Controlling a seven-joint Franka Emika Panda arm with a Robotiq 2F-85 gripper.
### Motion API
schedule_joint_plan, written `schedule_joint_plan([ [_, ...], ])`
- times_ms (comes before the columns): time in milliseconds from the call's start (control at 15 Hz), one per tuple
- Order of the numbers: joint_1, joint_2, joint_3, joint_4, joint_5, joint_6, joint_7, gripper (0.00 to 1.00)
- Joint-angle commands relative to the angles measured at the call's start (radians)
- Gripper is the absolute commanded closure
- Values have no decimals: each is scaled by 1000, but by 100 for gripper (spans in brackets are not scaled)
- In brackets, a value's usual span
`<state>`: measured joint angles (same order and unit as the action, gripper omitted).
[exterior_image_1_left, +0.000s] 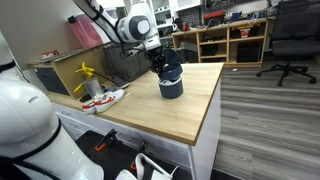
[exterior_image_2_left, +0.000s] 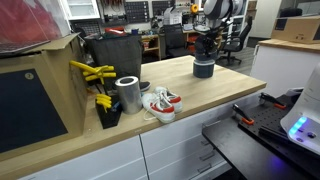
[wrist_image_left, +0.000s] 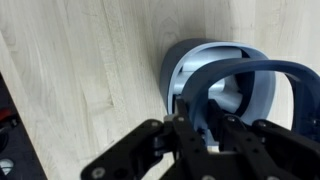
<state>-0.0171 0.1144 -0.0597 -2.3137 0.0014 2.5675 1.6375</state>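
Nearest to us in an exterior view, a pair of white and red shoes (exterior_image_2_left: 160, 103) lies on the wooden counter (exterior_image_2_left: 215, 95), just beside an upright silver can (exterior_image_2_left: 127, 93). Next to the can a small black holder (exterior_image_2_left: 110, 114) carries yellow-handled tools (exterior_image_2_left: 103, 100), and more yellow tools (exterior_image_2_left: 92, 71) hang just behind it, in front of a dark bin (exterior_image_2_left: 112, 55). Farther along, near the counter's far end and well apart from the shoes, we find a blue-grey pail (exterior_image_2_left: 204, 68) standing upright with the robot's fingers (exterior_image_2_left: 205, 52) just above it. In the wrist view the fingers (wrist_image_left: 188, 125) are drawn together and clamped on the rim of a separate blue ring-shaped top, which arches across the pail's open mouth. The pail's base rests on the wood. Beyond the counter, in an exterior view, we see open wooden shelving (exterior_image_1_left: 232, 40) against the wall and a black office chair (exterior_image_1_left: 290, 40) on the floor.
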Motion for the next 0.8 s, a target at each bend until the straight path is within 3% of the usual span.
schedule_joint_plan([
  [0, 9, 17, -2, 4, 36, 28, 25, 94],
  [733, -1, 28, 8, 11, 232, 4, -27, 94],
])
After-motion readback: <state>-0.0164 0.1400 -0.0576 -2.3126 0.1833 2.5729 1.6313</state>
